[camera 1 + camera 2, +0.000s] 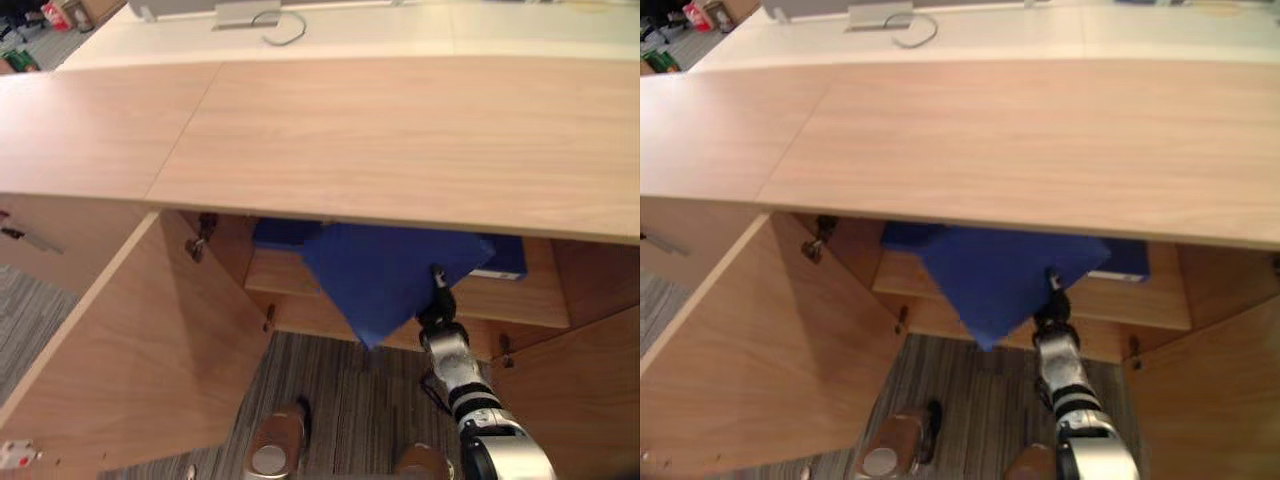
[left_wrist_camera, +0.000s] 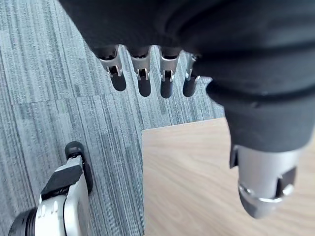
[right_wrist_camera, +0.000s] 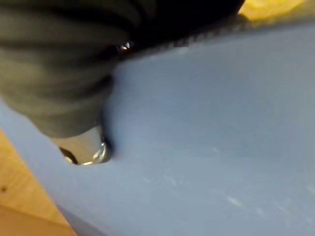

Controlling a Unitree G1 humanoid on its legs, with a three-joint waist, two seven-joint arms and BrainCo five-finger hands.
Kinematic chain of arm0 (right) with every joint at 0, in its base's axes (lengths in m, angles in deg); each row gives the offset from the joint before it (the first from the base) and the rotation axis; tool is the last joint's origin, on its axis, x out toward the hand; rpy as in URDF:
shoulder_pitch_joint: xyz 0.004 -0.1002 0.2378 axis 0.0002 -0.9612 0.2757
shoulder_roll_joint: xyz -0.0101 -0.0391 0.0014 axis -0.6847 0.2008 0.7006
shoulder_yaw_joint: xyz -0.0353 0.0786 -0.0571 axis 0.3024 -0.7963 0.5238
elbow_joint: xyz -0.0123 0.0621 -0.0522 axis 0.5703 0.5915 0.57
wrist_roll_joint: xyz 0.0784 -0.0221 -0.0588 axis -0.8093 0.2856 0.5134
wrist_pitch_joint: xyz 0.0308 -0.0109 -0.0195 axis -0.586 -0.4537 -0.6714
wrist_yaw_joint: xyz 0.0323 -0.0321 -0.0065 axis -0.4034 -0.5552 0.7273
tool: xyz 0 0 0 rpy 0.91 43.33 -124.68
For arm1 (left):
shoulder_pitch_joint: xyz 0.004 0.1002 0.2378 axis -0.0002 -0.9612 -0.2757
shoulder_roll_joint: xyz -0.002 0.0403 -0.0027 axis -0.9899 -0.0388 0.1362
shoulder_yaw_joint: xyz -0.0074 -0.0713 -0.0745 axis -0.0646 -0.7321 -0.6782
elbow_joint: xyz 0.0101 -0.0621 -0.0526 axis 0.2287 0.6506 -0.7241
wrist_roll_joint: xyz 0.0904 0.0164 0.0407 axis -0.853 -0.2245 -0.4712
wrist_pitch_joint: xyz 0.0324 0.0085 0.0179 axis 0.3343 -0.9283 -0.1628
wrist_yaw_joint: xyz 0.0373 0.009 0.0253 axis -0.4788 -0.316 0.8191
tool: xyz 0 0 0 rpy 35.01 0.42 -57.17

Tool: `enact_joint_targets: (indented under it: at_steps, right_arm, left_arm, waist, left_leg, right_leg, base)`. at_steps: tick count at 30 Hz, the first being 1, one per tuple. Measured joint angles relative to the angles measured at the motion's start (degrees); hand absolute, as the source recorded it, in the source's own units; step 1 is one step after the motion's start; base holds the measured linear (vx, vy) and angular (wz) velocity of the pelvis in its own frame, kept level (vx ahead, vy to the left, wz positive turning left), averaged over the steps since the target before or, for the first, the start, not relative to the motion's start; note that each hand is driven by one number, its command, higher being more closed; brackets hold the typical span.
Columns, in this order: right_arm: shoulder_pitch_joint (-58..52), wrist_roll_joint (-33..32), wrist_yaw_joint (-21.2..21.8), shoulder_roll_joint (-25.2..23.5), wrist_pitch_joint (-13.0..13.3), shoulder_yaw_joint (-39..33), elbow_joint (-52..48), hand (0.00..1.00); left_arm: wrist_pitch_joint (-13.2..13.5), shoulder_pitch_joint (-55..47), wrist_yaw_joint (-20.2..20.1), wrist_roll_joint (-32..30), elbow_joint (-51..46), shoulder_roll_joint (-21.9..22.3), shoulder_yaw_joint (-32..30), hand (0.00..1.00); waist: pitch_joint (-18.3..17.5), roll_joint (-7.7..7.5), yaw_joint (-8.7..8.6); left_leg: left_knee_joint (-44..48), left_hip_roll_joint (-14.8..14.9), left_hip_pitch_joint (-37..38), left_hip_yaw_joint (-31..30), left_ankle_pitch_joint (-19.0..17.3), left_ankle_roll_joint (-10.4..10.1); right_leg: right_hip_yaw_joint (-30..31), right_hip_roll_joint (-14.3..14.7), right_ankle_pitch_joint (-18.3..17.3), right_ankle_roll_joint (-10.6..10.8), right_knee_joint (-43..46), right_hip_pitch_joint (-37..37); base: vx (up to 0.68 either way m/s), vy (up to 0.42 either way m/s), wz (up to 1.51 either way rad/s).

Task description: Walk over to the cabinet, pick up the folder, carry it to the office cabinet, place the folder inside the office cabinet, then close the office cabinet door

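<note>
The blue folder [image 1: 390,270] is held tilted above the shelf [image 1: 520,295] at the open cabinet, with one corner hanging down past the shelf's front edge. My right hand [image 1: 438,298] is at the folder's right edge. In the right wrist view its thumb [image 3: 83,147] presses on the folder's blue face [image 3: 211,137], and the fingers are hidden beneath. My left hand [image 2: 142,73] hangs over the grey carpet with straight fingers and holds nothing.
The cabinet's wooden top [image 1: 400,130] overhangs the opening. The left door [image 1: 130,350] stands wide open, and the right door [image 1: 580,390] is open too. More blue material [image 1: 505,260] lies under the folder at the back. A white desk [image 1: 350,35] stands behind.
</note>
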Motion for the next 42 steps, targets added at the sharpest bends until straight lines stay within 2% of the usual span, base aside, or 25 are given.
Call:
enact_joint_targets:
  at_steps: [5,9,12,15,19,25,29,34,38,42]
  right_arm:
    - [2.34,-4.76,-3.06,-1.31,2.96,-0.02,-11.58,1.0]
    - [7.45,-6.52,-6.19,-0.53,7.22,-2.83,-17.28,1.0]
    - [13.6,-6.72,-8.9,2.31,8.94,-4.69,-17.7,1.0]
    - [18.97,-7.58,-11.39,5.21,9.59,-6.49,-17.71,1.0]
    - [27.53,-8.75,-16.76,10.52,11.1,-10.39,-17.59,1.0]
    - [36.83,-8.89,-21.2,18.54,13.87,-13.74,-10.06,1.0]
    - [41.33,-9.19,-23.47,22.43,13.96,-13.35,-3.4,1.0]
    - [45.47,-12.18,-25.96,22.99,14.57,-13.1,1.43,1.0]
    - [46.71,-15.4,-27.52,22.99,16.87,-13.17,1.44,1.0]
    - [47.15,-15.41,-28.77,23.03,17.97,-13.8,1.42,1.0]
  left_arm:
    - [0.37,-0.09,0.92,-2.38,-6.56,-0.22,2.13,0.0]
    - [0.37,-0.06,1.58,-2.7,-9.4,-0.47,4.78,0.0]
    - [0.37,-0.03,2.06,-2.83,-11.5,-0.56,5.97,0.0]
    - [0.36,-0.01,3.05,-3.94,-13.4,-0.68,7.45,0.0]
    - [0.27,0.34,4.44,-6.97,-15.62,-0.87,10.61,0.0]
    - [0.11,1.54,6.52,-7.41,-15.38,-0.89,12.64,0.0]
    - [-0.09,3.4,6.99,-8.92,-13.68,-0.88,13.03,0.0]
    - [-0.5,4.02,8.58,-9.39,-12.16,-0.9,13.1,0.0]
    - [-0.53,4.93,11.09,-11.25,-12.06,-0.91,12.36,0.0]
    - [-0.51,5.56,12.63,-11.28,-10.96,-0.97,9.3,0.0]
  waist:
    - [2.85,0.45,0.37]
    - [4.76,1.24,0.5]
    - [5.82,1.31,0.81]
    - [6.2,1.28,1.24]
    - [7.79,1.75,1.45]
    - [8.18,1.94,1.35]
    - [8.77,2.06,1.08]
    - [8.78,2.04,0.88]
    - [8.81,1.99,0.98]
    - [8.83,1.96,0.47]
  left_leg:
    - [10.09,-1.2,-8.72,1.87,-2.9,0.69]
    - [17.88,-1.38,-17.35,3.66,-4.25,0.45]
    - [20.35,-1.73,-22.02,4.45,-4.32,0.6]
    - [21.77,-2.04,-25.84,4.66,-4.18,0.7]
    - [22.63,-2.11,-30.01,4.31,-3.27,0.87]
    - [22.97,-2.26,-33.64,3.59,-2.63,0.44]
    - [22.5,-2.24,-33.79,2.96,-2.24,-0.22]
    - [21.22,-2.18,-34.23,2.75,-1.42,-0.69]
    - [20.2,-2.18,-34.49,2.54,-0.76,-0.8]
    - [18.41,-2.16,-34.29,2.17,0.18,-1.09]
  right_leg:
    - [3.76,-4.11,-4.11,1.25,12.33,-9.89]
    - [7.95,-6.06,-5.99,2.2,20.3,-19.45]
    - [9.86,-6.71,-6.0,2.24,23.07,-25.0]
    - [11.27,-6.85,-5.92,1.98,25.21,-29.44]
    - [11.55,-6.87,-6.04,1.81,26.75,-33.71]
    - [11.65,-6.88,-6.33,1.42,28.06,-37.42]
    - [11.33,-6.88,-6.84,1.13,28.65,-37.7]
    - [11.06,-6.74,-6.84,1.07,28.38,-38.46]
    - [10.91,-6.66,-6.81,1.04,27.91,-38.91]
    - [9.92,-6.56,-6.48,0.56,26.7,-38.56]
  base:
    - [-0.23,0.023,0.06]
    - [-0.15,0.06,0.02]
    - [-0.06,0.061,0.0]
    - [-0.03,0.052,0.07]
    - [0.0,0.027,0.07]
    - [0.01,0.013,0.05]
    - [0.01,-0.015,0.03]
    - [0.02,-0.013,0.03]
    - [0.05,-0.011,0.03]
    - [0.06,-0.007,0.05]
